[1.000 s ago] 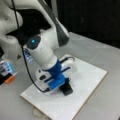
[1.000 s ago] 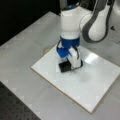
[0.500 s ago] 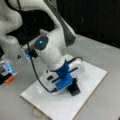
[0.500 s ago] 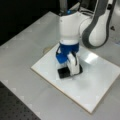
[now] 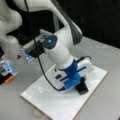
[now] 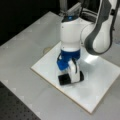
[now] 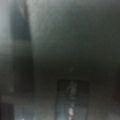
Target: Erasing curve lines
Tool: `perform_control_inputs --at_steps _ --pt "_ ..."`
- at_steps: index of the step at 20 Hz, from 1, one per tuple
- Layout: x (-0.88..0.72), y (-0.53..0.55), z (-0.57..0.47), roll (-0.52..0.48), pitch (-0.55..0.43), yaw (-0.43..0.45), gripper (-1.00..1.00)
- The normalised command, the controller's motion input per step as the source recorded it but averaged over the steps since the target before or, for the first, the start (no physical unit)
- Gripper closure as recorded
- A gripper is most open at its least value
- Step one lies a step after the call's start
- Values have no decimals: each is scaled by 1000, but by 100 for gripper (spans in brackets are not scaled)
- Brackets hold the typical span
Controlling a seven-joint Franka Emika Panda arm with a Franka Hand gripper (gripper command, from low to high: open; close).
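- On the white board (image 5: 50,100) (image 6: 100,80), near its middle, the gripper (image 5: 81,86) (image 6: 68,78) is lowered until a dark block, probably an eraser (image 5: 82,88) (image 6: 65,79), is pressed flat on the surface.
- The block seems to be held at the gripper's tip; the jaws are closed on it.
- The curve lines cannot be found in both front views; they may be hidden under the block or already wiped.
- The wiping step is judged to be in hand.
- For the next move, steady contact and strokes kept inside the board's edges are called for.
- The wrist view is dark and shows nothing clear.
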Motion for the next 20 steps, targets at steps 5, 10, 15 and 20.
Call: perform_control_inputs --at_steps 5,10,15,20 --pt "758 302 -1000 -36 9 -166 100" --pt "230 52 -623 -138 186 -16 100" --pt "-206 -225 -104 -225 294 151 100" --pt "-252 -240 28 -230 194 242 100"
